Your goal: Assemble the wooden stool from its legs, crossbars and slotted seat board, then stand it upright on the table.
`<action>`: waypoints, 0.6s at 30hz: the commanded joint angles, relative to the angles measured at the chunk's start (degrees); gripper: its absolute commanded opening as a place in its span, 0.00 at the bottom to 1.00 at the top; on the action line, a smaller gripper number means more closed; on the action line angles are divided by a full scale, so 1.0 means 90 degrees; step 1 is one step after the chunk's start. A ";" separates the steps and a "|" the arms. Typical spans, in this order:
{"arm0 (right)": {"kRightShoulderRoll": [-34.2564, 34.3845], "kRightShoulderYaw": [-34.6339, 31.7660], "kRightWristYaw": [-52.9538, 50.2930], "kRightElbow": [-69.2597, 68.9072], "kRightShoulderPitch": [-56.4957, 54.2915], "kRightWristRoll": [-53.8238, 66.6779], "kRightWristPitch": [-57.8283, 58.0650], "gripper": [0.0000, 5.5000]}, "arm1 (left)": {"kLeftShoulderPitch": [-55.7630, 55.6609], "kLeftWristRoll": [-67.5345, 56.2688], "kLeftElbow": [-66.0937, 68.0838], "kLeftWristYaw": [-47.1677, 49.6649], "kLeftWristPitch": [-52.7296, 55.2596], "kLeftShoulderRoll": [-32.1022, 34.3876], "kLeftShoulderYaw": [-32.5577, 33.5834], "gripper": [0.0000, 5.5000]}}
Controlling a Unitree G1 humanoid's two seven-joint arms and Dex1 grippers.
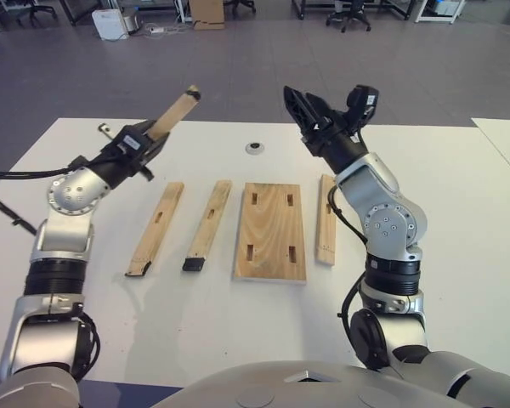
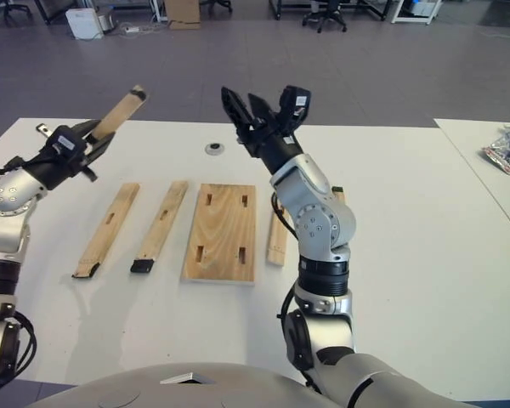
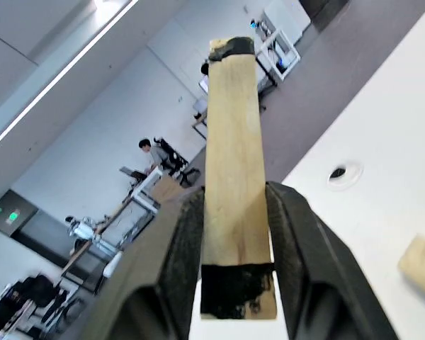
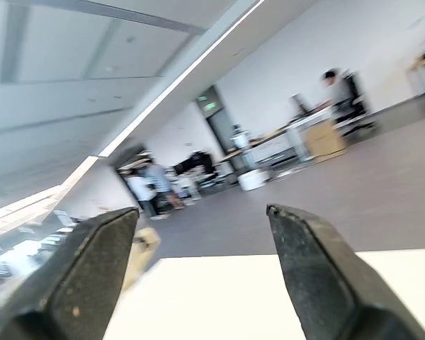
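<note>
— In the left gripper (image 1: 155, 134)?
— Clamped tight on a wooden leg (image 1: 180, 106), up in the air over the far left part of the white table (image 1: 459, 255). Tilted up and away, with a black cap at the top end and black at the gripped end too.
— And the right gripper (image 1: 327, 100)?
— Spread wide, holding nothing, up in the air near the table's far edge, beyond the seat board (image 1: 273, 229).
— Where exactly for that board?
— Flat at mid-table, four slots facing up, touched by neither gripper.
— Beside it?
— To its left, two bars lying flat, apart from each other and from the board: the left bar (image 1: 157, 228) with a dark near tip, the middle bar (image 1: 209, 223) with a black cap at its near end, one slot in each. To its right, just beside the edge, the right bar (image 1: 325, 219), partly hidden behind the right arm.
— Anything else on the table?
— A round grommet (image 1: 255, 148) past the board's far end.
— Any writing to read?
— A green sign (image 4: 211, 106) above a far doorway, lettering too small to make out. A printed packet (image 2: 503, 149) on the neighbouring table to the right, print likewise too small.
</note>
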 commanded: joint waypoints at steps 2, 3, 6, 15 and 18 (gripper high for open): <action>0.0372 -0.0253 -0.0476 -0.0244 -0.0294 0.1307 0.0470 0.62 | -0.0396 -0.0423 -0.1581 0.0096 0.1055 -0.0774 -0.0503 0.23; 0.0385 -0.0282 -0.0511 -0.0253 -0.0336 0.1526 0.0489 0.62 | -0.0446 -0.0452 -0.1678 0.0070 0.1180 -0.0867 -0.0565 0.23; 0.0356 -0.0310 -0.0660 -0.0272 -0.0387 0.2011 0.0485 0.62 | -0.0466 -0.0760 -0.1761 -0.0206 0.1336 -0.1082 -0.0691 0.23; 0.0351 -0.0210 -0.0794 -0.0262 -0.0371 0.2423 0.0078 0.62 | -0.0355 -0.1197 -0.2068 -0.0645 0.1610 -0.1253 -0.0870 0.23; 0.0283 -0.0165 -0.0867 -0.0164 -0.0375 0.2328 -0.0009 0.62 | -0.0317 -0.1232 -0.2161 -0.0626 0.1614 -0.1307 -0.0841 0.23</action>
